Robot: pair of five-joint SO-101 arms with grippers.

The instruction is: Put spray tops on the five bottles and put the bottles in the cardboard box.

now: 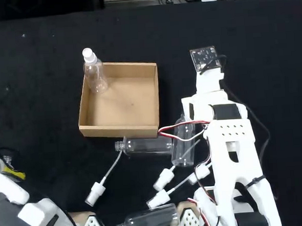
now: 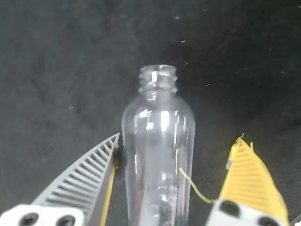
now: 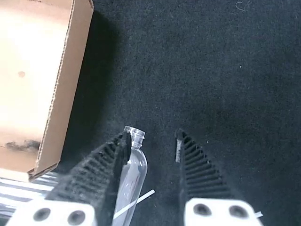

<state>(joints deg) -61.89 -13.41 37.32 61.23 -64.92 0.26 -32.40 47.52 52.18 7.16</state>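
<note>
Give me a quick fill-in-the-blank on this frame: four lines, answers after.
1. The cardboard box holds exactly ___ bottle.
2. That capped bottle has a ___ top.
3. The clear bottle between the left hand's fingers has ___ top on its neck.
4. The right hand is ___.
Missing words: one; white; no; open.
</note>
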